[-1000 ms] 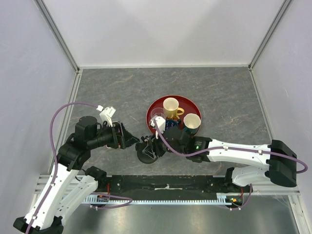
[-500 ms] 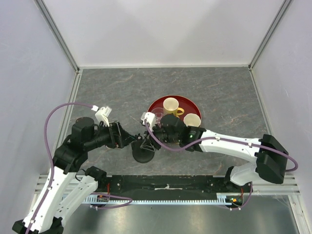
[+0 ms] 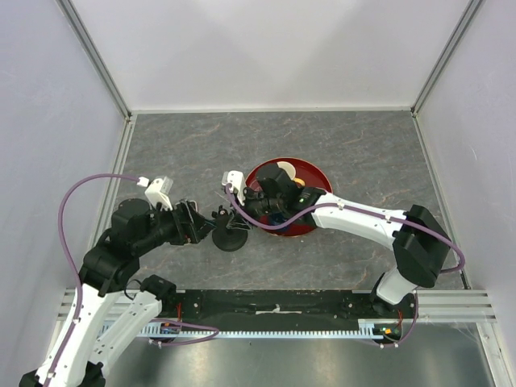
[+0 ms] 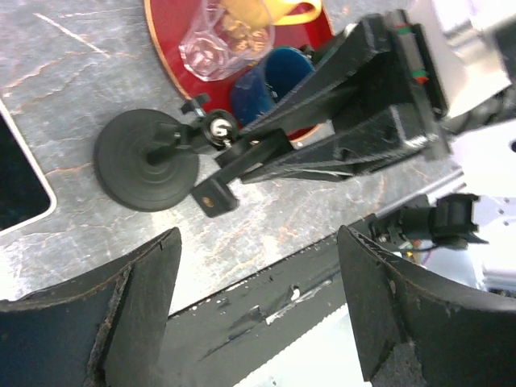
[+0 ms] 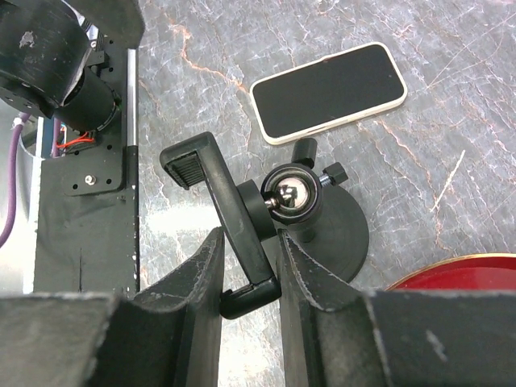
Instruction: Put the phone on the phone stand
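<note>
Top external: the right gripper (image 3: 228,216) reaches over the phone stand (image 3: 230,237), which sits on the table (image 3: 177,153) just left of the red tray (image 3: 314,179). The left gripper (image 3: 201,230) hovers beside it. The phone cannot be made out here.

Left wrist: the left gripper's fingers are spread wide with nothing between them. A corner of the phone (image 4: 16,181) lies flat just beside the stand's disc base.

Right wrist: the right gripper's fingers pinch the stand's tilted cradle arm. The phone lies screen-up on the table near the base.
</note>
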Controlling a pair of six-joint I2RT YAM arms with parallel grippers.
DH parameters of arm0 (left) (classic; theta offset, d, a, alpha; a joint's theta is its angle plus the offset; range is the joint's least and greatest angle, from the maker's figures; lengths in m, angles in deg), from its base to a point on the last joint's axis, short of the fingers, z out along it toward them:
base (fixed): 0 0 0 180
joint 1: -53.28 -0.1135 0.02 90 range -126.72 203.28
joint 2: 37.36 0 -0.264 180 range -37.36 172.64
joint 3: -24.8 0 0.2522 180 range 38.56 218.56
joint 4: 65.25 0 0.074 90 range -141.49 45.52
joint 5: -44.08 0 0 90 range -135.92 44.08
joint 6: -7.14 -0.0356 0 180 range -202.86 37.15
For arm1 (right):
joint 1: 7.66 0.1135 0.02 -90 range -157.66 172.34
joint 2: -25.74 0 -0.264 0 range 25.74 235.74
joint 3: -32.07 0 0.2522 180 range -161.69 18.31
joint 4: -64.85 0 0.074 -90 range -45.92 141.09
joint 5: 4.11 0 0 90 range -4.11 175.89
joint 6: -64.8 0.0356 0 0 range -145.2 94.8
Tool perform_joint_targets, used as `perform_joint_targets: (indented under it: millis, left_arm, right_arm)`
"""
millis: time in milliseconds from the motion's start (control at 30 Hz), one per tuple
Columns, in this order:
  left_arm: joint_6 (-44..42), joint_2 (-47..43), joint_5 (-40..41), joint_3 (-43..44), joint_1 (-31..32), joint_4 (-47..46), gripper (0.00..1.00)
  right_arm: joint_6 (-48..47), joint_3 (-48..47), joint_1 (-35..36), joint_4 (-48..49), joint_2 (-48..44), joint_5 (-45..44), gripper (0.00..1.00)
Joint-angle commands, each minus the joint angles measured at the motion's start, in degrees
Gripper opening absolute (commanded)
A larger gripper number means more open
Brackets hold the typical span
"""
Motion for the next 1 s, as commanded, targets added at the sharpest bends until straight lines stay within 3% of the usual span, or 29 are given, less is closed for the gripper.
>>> perform_joint_targets:
  millis: [0,33,67,100,133,200,233,333,433,667,800,967]
  left_arm:
    - [2.4,1.3,8.9,2.4,0.1,2.9,0.85]
    - [3.0,1.9,10.5,2.8,0.1,3.5,0.85]
    - [3.2,2.3,12.1,3.3,0.1,4.3,0.86]
    - [3.3,2.7,14.3,3.9,0.1,4.5,0.87]
    - [3.5,3.1,14.6,4.1,0.1,4.7,0.87]
    - [3.4,5.1,18.6,4.8,0.1,5.0,0.88]
    - [3.2,6.0,20.0,4.9,0.1,5.3,0.88]
    - [3.1,10.4,27.8,6.1,-0.1,6.3,0.97]
    - [2.4,16.2,31.6,8.1,-1.2,4.6,1.0]
    - [-2.1,31.6,23.6,9.0,-14.4,-2.6,1.0]
    - [-4.2,41.3,23.1,8.7,-14.6,-2.0,1.0]
    - [-2.6,46.1,24.2,5.6,-14.7,-4.7,1.0]
  right_arm:
    - [-3.1,-2.5,-1.0,2.5,-0.9,2.5,0.0]
    - [-3.0,-2.4,-1.3,2.4,-0.9,2.4,0.0]
    - [-2.7,-2.5,-1.2,2.2,-1.0,2.0,0.09]
    - [-2.6,-2.5,-1.2,2.0,-1.1,1.9,0.23]
    - [-2.4,-2.5,-1.2,1.8,-1.2,1.9,0.47]
    - [-0.9,-2.2,-1.3,0.8,-1.7,0.3,0.64]
    - [0.2,-1.4,-1.3,0.7,-2.3,-0.7,0.78]
    - [4.5,1.3,-1.3,0.6,-5.8,-4.7,0.96]
    - [10.6,3.7,-1.3,0.7,-10.9,-8.9,0.98]
    - [19.9,10.1,-1.3,0.8,-24.5,-11.2,0.98]
    - [20.6,12.9,-1.3,-0.1,-30.9,-12.3,0.98]
    - [22.1,13.3,-1.2,0.6,-33.7,-9.1,0.98]
